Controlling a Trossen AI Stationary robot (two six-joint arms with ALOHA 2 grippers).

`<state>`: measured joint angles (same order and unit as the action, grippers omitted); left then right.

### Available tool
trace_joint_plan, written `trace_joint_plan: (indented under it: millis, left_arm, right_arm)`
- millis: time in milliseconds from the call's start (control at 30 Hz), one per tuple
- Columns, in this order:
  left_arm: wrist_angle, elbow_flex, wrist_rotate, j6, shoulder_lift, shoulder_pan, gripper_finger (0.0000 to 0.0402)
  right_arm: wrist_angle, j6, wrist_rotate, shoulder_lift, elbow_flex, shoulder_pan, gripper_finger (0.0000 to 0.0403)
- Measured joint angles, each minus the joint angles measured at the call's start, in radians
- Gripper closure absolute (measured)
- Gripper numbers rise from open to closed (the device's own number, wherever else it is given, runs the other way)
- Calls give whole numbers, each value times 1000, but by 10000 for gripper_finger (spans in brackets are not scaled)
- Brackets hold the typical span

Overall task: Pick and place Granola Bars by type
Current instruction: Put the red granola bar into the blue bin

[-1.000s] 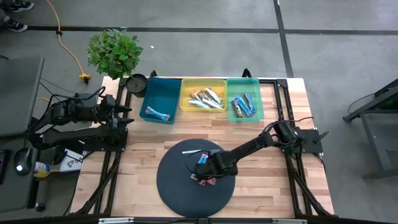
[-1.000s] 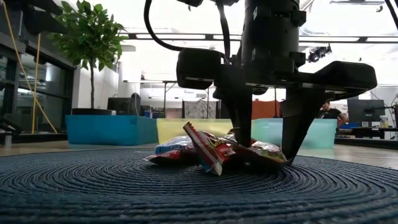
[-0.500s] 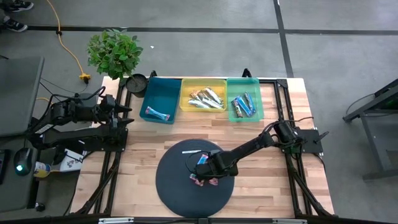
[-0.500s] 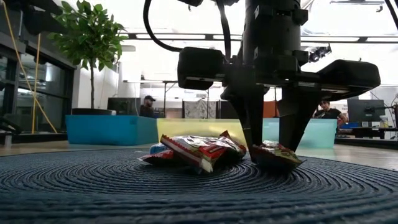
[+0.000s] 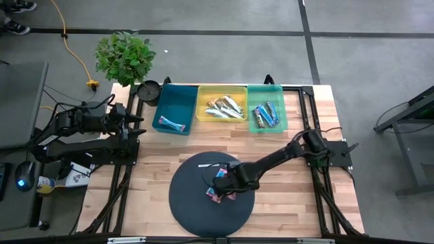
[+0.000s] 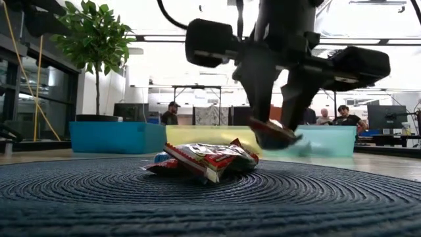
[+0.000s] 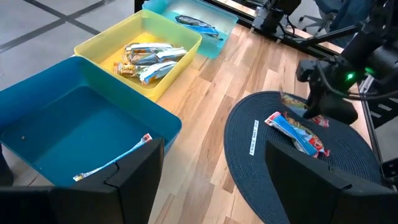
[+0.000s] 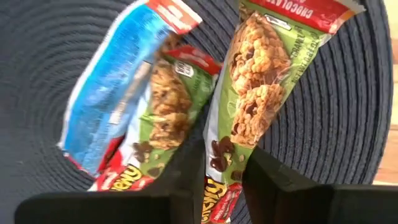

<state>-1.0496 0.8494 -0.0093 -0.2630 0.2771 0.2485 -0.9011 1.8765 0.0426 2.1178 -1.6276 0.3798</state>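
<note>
Right gripper (image 6: 276,135) clamped on one red-and-green granola bar (image 8: 252,99), lifted clear of the round dark mat (image 5: 186,203). Two more bars (image 6: 204,159) (one blue (image 8: 118,81)) lying together on the mat below. Left gripper (image 7: 211,171) spread wide, empty, parked beside the blue bin (image 7: 74,124).

Bare wood of the table (image 5: 298,146) between my round mat (image 5: 186,203) and the three bins (image 5: 219,108): open passage; remaining bars (image 6: 200,160) heaped mid-mat beneath my right gripper (image 6: 276,135); plant (image 5: 123,57) blocks far-left corner.
</note>
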Motion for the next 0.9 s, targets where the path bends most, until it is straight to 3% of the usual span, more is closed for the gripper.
trace_joint_plan:
  millis: [533,700,900]
  left_arm:
    - [1,0,-1,0,0,0,129]
    - [1,0,-1,0,0,0,129]
    - [0,0,-1,0,0,0,129]
  right_arm:
    - [99,-174,154,-95,0,-69,340]
    - [239,-354,173,-115,-1,-158,340]
    - [533,-614,81,-118,-1,-286,340]
